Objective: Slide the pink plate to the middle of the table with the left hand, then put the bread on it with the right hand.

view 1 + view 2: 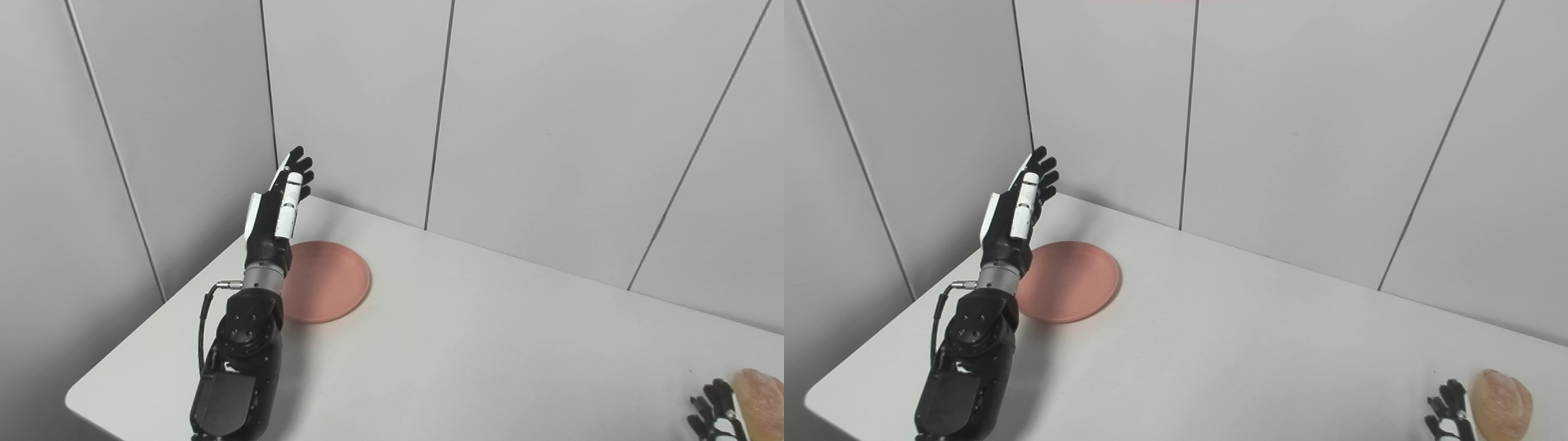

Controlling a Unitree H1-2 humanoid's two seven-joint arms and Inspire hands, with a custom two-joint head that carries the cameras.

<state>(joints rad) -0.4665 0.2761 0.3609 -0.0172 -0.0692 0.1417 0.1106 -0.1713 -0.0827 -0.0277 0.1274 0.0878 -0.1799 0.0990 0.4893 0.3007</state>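
Observation:
A round pink plate (327, 279) lies on the white table (478, 343) near its far left corner. My left hand (278, 205) is open and raised, fingers straight and pointing up and away, just left of the plate's far left rim; the forearm (245, 349) covers the plate's left edge. It holds nothing. A tan bread roll (1502, 404) lies on the table at the lower right of the view. My right hand (1448, 416) sits just left of the bread, only its fingertips showing at the bottom edge.
Grey panelled walls (551, 122) stand close behind the table and along its left side. The table's near left corner (76, 398) is rounded.

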